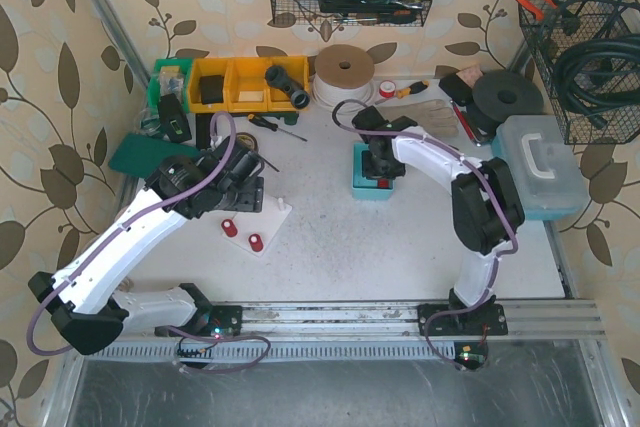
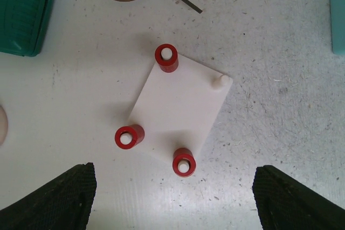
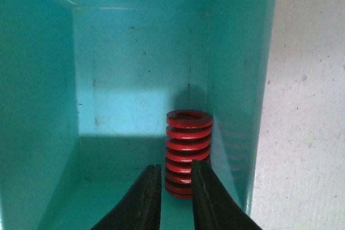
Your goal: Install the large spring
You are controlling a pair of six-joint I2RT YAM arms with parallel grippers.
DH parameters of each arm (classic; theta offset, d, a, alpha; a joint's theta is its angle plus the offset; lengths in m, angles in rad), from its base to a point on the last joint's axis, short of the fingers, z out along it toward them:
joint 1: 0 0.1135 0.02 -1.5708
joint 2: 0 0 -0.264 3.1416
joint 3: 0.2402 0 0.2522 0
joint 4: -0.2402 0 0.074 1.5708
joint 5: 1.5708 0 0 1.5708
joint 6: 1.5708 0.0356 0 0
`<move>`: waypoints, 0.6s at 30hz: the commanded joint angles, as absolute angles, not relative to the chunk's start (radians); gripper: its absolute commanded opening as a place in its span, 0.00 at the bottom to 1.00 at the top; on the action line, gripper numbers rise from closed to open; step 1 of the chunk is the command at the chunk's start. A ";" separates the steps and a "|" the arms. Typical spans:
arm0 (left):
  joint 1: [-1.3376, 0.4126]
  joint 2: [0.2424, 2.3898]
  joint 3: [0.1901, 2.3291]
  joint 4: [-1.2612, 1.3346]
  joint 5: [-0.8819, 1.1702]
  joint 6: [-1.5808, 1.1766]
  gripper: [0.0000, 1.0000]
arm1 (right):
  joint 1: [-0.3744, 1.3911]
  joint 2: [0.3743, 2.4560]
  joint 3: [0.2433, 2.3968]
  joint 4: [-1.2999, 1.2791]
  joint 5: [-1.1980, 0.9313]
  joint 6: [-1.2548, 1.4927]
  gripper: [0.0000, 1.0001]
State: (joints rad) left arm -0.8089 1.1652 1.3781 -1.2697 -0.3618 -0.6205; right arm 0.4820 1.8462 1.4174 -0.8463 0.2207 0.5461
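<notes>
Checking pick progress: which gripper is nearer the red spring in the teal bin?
Right. The right gripper has its fingertips inside the teal bin, just in front of the red spring. The left gripper hangs over the white peg plate, outside the bin.

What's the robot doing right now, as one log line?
left gripper open above white plate | three red springs fitted, one peg bare | right gripper at large spring in teal bin, grip unclear

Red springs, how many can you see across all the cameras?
4. In the left wrist view, three red springs sit on corners of the white plate: top, left, bottom. A fourth red spring lies on its side in the teal bin. More could be hidden.
</notes>
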 commanded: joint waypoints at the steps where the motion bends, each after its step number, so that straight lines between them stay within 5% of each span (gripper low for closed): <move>1: -0.791 1.159 1.398 -1.295 -0.354 -0.568 0.82 | 0.488 1.896 1.456 -0.915 0.224 0.596 0.21; 18: -0.753 1.150 1.401 -1.300 -0.360 -0.546 0.83 | 0.486 2.038 1.535 -0.907 0.177 0.624 0.28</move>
